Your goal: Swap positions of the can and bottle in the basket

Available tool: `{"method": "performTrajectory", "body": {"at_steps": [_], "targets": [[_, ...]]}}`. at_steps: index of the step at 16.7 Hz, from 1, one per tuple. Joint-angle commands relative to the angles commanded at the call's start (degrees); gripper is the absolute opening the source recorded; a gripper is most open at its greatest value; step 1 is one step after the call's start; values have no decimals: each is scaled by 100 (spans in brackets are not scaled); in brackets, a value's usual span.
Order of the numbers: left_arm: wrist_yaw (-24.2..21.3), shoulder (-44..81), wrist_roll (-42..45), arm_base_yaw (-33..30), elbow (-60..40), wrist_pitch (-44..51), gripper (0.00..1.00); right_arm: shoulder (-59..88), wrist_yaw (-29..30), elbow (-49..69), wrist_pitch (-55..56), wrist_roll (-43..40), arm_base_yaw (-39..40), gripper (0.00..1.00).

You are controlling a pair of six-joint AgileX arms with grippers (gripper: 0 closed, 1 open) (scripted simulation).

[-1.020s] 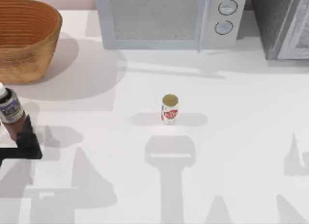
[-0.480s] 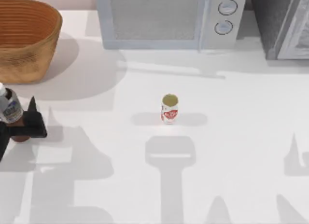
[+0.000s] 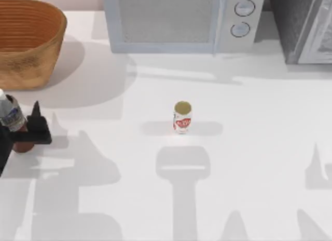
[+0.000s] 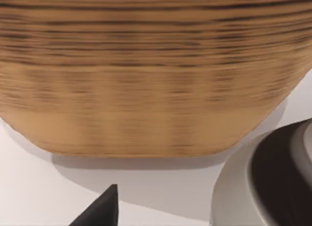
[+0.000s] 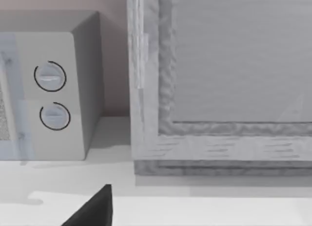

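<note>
The can [image 3: 182, 117], white with a red label and an olive top, stands upright alone in the middle of the table. The dark brown bottle [image 3: 12, 122], white-capped with a blue-and-white label, stands at the table's left edge, in front of the basket [image 3: 28, 49]. My left gripper [image 3: 18, 133] is open around the bottle's lower body, one black finger [image 3: 38, 128] on its right. In the left wrist view the basket wall [image 4: 146, 89] is close ahead, the bottle top [image 4: 265, 187] rises beside one fingertip [image 4: 105, 209]. The right arm is parked; its fingertip [image 5: 95, 209] shows in the right wrist view.
A microwave [image 3: 181, 20] stands along the back edge, with a grey cabinet [image 3: 306, 25] at the back right. The right wrist view faces the microwave's knobs [image 5: 51, 97] and the cabinet front [image 5: 224, 80]. The basket holds nothing visible.
My left gripper has moved away from the front edge toward the basket, coming around the bottle's lower body. The bottle has shifted very slightly. The can has not moved.
</note>
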State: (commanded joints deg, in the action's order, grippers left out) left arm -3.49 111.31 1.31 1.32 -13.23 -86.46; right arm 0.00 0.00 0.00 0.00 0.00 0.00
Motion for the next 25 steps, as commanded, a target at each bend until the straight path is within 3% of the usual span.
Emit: {"method": "performTrajectory", "body": {"at_steps": [11,21,25], "targets": [[0,0,0,0,0,0,2,0,0,0,0,0,0,100],[-6,-11,1,-4,5,5,0,0,0,0,0,0,0,100],[-396,-576,-275,-333,-137,474,0,0,0,0,0,0,0,100]]}}
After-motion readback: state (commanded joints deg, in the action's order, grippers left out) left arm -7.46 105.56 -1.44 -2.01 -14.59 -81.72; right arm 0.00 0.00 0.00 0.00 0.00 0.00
